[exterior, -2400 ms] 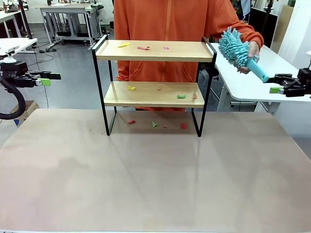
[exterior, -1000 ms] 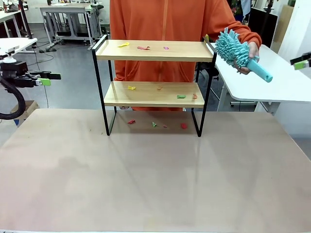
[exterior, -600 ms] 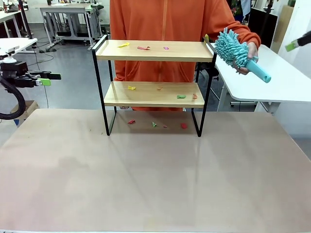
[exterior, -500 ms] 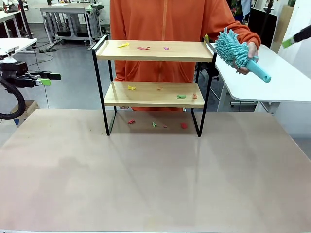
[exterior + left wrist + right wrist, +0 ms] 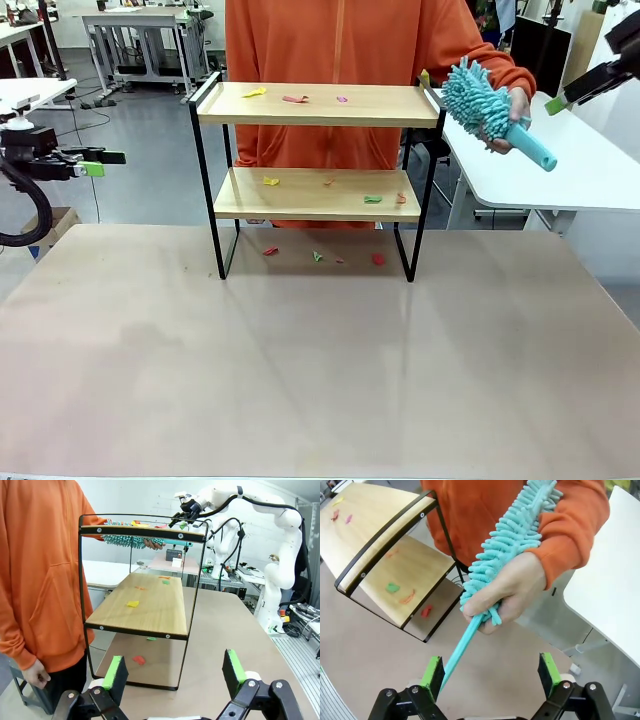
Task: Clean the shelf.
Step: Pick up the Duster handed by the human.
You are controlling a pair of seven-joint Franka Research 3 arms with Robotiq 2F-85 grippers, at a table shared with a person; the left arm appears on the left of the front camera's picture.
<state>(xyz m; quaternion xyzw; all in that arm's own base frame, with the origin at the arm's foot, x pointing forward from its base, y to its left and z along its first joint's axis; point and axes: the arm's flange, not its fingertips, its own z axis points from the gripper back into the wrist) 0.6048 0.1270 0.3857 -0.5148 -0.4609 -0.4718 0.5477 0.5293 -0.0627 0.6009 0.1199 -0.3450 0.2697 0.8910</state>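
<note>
Facing the duster (image 5: 512,535): my right hand (image 5: 491,672), wide and empty, is still short of its handle, which a person's hand (image 5: 507,590) offers tip-first, seemingly for taking. My left hand (image 5: 95,162): wide, idle. Also: shelf (image 5: 300,195), far side of surface (image 5: 320,380), scraps (image 5: 373,199) on both boards.

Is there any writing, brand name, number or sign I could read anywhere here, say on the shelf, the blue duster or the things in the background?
No text can be read in any view.
The shelf and the duster carry no print that shows.
A small dark box on a far table, seen in the left wrist view, may bear a label, but it is too small to read.
</note>
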